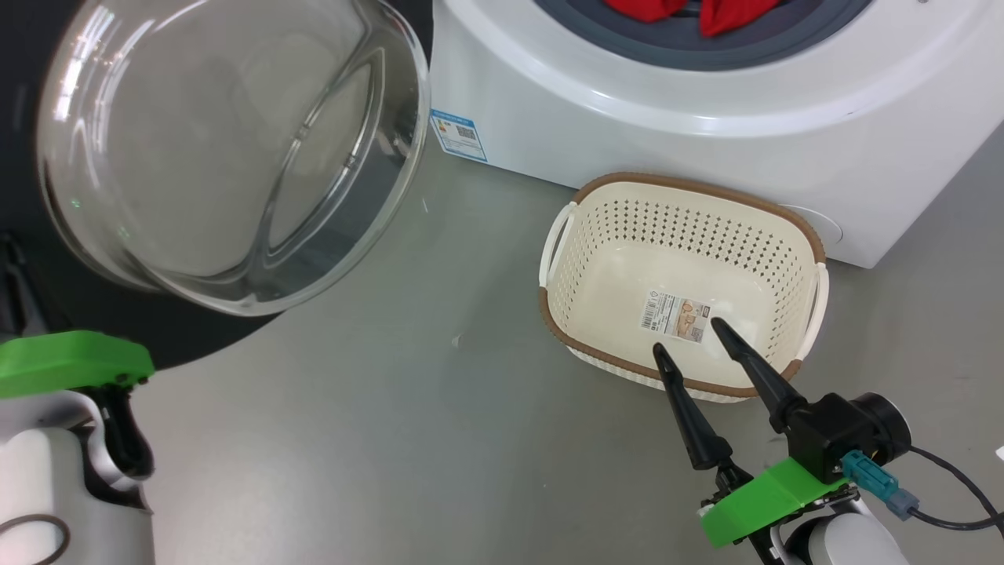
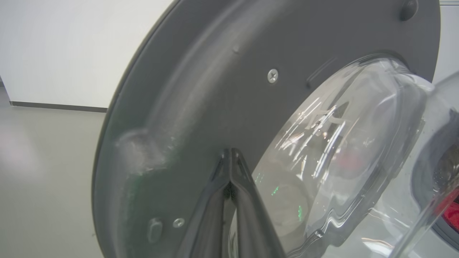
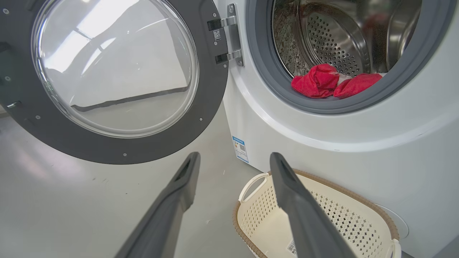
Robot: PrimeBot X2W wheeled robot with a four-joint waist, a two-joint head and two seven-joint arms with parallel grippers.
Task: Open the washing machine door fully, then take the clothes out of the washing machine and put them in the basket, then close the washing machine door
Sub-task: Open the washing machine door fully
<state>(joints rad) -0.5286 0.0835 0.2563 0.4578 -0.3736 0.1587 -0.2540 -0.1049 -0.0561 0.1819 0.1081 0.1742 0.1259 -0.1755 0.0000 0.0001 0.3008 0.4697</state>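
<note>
Jaws of the left gripper are pressed together with nothing between them, their tips right up against the dark inner face of the washing machine door; whether they actually touch it is hard to tell from the left wrist view. Jaws of the right gripper stand wide apart and empty, hovering over the near rim of the basket, which sits on the grey floor just in front of the washing machine. In the basket's bottom lies a paper sticker and no fabric. In the right wrist view the door is swung out to the left on its hinge, its glass bowl bulging toward the camera, and the round port is uncovered. The clothes, two red bundles with a little white between them, rest at the front lip of the perforated steel drum, against the grey rubber ring. A small blue label is stuck low on the machine's front corner, between door and basket.
</note>
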